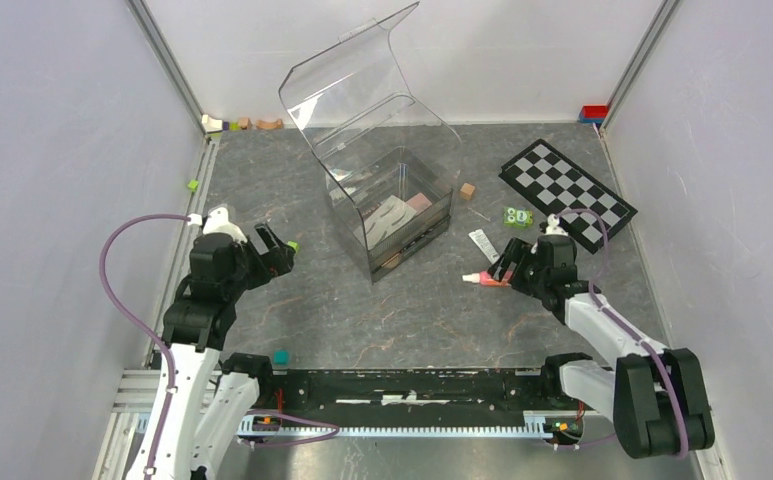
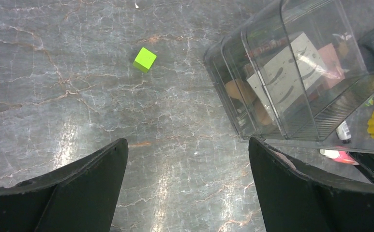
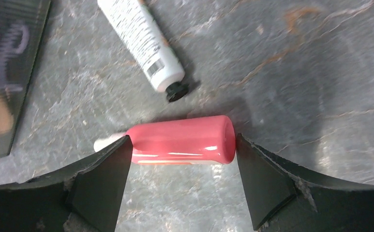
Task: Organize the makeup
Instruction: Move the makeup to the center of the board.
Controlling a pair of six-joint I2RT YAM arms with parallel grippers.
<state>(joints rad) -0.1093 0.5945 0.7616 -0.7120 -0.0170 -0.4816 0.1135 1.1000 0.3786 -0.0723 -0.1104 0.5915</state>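
Right gripper [image 3: 184, 147] spread wide, low over the counter [image 1: 362, 320], its fingers straddling the pink tube [image 3: 182, 139] lying flat; a white tube [image 3: 141, 43] lies just beside it. Left gripper [image 2: 187, 147] wide, holding nothing, near the clear organizer [image 1: 347, 215] with the other makeup

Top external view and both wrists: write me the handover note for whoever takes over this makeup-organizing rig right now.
Left gripper: open, empty, hovering left of the clear organizer.
Right gripper: open, low over the pink tube, which lies on the table, not gripped.
Done: the eyebrow card and other pieces sit inside the organizer, lid up.
Left: the pink tube, then the white tube beside it, go into the organizer.
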